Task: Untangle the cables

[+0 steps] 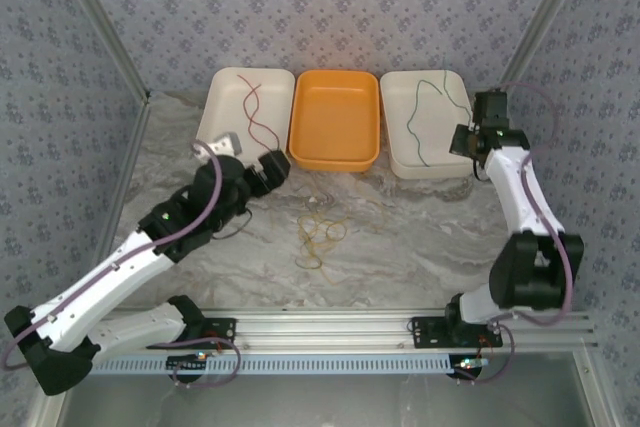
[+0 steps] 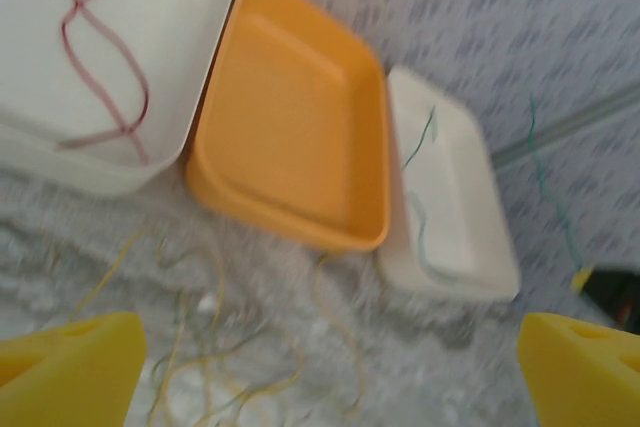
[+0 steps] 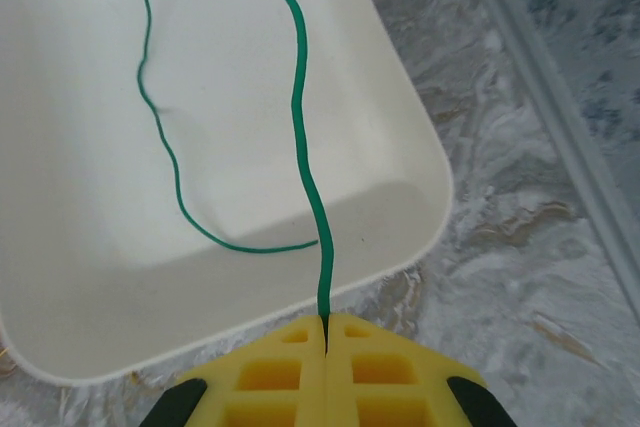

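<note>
While R gripper (image 3: pixel 325 325) pinches green cable (image 3: pixel 298 117), lower it into white tray (image 3: pixel 400 147) before you release; L gripper (image 2: pixel 328 372) open, empty.

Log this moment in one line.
left gripper open near yellow cables on table | right gripper shut on green cable over right tray | red cables in left tray

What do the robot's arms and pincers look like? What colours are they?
The left arm and the right arm are made of white tubes with chunky black joints. A thin purple-grey cable runs along each arm. The left pincer and the right pincer have bright yellow fingers. These have square holes like a waffle and are black at the base.
</note>
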`<act>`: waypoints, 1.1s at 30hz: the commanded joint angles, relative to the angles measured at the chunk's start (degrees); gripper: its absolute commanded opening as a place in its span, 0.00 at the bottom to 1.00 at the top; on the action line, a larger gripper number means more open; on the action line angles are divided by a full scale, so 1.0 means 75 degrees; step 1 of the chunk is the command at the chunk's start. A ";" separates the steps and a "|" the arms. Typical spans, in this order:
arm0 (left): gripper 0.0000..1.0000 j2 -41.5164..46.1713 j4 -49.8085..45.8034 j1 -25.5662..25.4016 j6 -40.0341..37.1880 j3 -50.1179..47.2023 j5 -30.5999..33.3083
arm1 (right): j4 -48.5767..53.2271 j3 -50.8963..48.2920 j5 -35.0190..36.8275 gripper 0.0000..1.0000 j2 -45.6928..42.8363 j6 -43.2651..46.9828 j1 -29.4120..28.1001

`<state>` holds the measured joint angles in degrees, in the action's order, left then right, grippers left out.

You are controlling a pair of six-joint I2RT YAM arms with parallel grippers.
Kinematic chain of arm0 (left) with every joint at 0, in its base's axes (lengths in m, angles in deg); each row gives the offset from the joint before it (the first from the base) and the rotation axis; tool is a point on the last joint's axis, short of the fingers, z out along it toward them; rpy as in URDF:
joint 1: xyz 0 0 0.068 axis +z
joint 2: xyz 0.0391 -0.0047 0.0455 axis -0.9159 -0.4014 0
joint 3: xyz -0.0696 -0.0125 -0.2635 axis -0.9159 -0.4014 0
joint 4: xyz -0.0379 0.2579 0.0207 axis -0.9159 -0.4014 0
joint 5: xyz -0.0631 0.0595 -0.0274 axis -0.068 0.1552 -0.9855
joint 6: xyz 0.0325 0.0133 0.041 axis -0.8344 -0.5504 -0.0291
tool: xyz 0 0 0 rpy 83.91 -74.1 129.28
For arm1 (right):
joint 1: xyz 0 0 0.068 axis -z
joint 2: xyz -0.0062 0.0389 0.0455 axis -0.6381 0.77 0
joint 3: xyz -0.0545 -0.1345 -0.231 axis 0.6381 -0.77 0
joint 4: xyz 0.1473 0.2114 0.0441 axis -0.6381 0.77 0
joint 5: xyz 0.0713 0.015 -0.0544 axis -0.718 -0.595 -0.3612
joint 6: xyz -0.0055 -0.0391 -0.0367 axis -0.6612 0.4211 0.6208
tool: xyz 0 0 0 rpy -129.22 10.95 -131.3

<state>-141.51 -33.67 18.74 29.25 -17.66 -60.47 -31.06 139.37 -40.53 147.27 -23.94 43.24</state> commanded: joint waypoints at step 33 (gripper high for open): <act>0.86 -0.1169 0.0527 -0.0908 0.0898 -0.2289 -0.0500 | -0.1102 -0.2037 -0.0099 0.52 -0.2045 -0.1256 -0.2729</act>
<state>-146.93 -31.15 12.54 35.13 -33.96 -64.69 -37.01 133.43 -38.78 136.96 -22.04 28.58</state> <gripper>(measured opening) 0.866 0.523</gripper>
